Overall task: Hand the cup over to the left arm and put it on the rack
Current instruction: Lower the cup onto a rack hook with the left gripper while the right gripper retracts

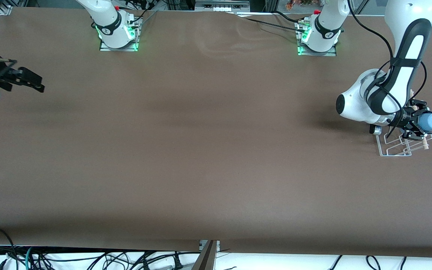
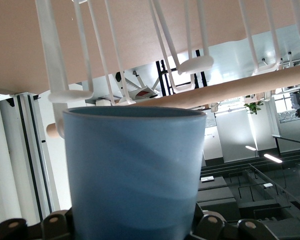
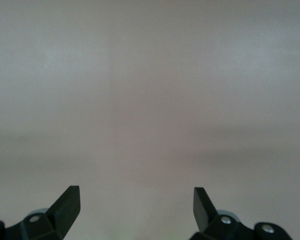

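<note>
The cup (image 1: 429, 122) is held in the left gripper (image 1: 415, 123), upside down over the rack (image 1: 396, 146) at the left arm's end of the table (image 1: 208, 150). In the front view the cup projects sideways out of the gripper, toward the table edge at that end. The fingers are closed against the cup's sides and nothing else is between them.

In the left wrist view the cup (image 2: 135, 175) fills the centre of the frame, seated between the black fingers (image 2: 55, 225) of the gripper. The white wire loops of the rack (image 2: 65, 65) and its pale wooden rod (image 2: 250, 87) lie just past the cup's end. Whether the cup touches the wires cannot be told from either view.

The left arm (image 1: 407, 56) reaches from its base out to its own end of the table. Its upper link slopes down, and the wrist section bends sharply so that the gripper points sideways above the rack.

The right gripper (image 1: 28, 80) is at the right arm's end of the table, over bare tabletop well apart from the cup and rack, and that arm is still moving. In the right wrist view the gripper (image 3: 135, 207) has its fingers (image 3: 67, 200) spread wide apart and holds nothing; only the tabletop (image 3: 150, 100) shows between them.
</note>
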You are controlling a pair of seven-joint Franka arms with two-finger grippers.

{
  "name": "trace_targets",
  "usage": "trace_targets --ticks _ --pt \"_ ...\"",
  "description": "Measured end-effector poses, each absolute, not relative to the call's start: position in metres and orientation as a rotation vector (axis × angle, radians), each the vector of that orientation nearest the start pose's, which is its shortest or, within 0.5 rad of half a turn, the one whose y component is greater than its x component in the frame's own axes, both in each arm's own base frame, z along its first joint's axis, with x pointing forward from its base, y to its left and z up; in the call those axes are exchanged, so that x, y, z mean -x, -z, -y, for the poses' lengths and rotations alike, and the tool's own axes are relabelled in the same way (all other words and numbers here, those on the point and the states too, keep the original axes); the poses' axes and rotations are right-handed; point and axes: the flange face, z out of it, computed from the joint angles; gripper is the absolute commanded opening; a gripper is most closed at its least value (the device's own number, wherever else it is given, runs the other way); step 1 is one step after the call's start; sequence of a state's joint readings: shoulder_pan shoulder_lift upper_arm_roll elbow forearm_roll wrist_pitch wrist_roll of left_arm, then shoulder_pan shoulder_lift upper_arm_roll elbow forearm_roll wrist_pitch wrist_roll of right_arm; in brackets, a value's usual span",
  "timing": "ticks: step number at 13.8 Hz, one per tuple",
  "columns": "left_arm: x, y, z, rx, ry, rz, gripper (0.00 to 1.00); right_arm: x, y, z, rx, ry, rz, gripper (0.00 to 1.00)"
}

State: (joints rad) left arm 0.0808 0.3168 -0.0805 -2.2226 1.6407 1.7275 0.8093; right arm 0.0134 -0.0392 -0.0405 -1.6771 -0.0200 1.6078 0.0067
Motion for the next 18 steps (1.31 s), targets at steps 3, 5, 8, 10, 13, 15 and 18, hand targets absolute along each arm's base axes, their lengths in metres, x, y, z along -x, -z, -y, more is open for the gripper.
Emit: trace_targets --ticks 3,5,8,10,13,15,18 --pt "-0.5222 -0.2478 -0.0985 1.060 -1.187 -1.502 0.00 -0.5404 -0.6057 0.0200 3.159 -0.023 -0.060 1.00" --pt "-0.5215 -0.2472 -0.1002 1.063 -1.180 -1.492 0.00 -0.5405 -0.6047 0.0203 3.159 -0.030 -0.061 1.00" --pt "-0.5208 -0.2463 -0.0987 1.062 -1.175 -1.490 0.00 -0.5397 -0.6046 0.0183 3.159 -0.040 -0.057 1.00" --pt "-0.5204 -0.2459 -0.0983 1.061 -1.174 -1.487 0.00 -0.5395 -0.6045 0.0178 3.159 -0.043 -0.056 1.00" --pt "-0.5202 -0.2460 -0.0983 1.061 -1.175 -1.486 0.00 -0.5395 -0.6045 0.0186 3.159 -0.043 -0.058 1.00" --pt "-0.5201 -0.2463 -0.0982 1.058 -1.178 -1.489 0.00 -0.5394 -0.6045 0.0187 3.159 -0.044 -0.059 1.00" --pt "-0.5167 -0.2490 -0.0978 1.045 -1.189 -1.505 0.00 -0.5394 -0.6045 0.0187 3.159 -0.044 -0.059 1.00"
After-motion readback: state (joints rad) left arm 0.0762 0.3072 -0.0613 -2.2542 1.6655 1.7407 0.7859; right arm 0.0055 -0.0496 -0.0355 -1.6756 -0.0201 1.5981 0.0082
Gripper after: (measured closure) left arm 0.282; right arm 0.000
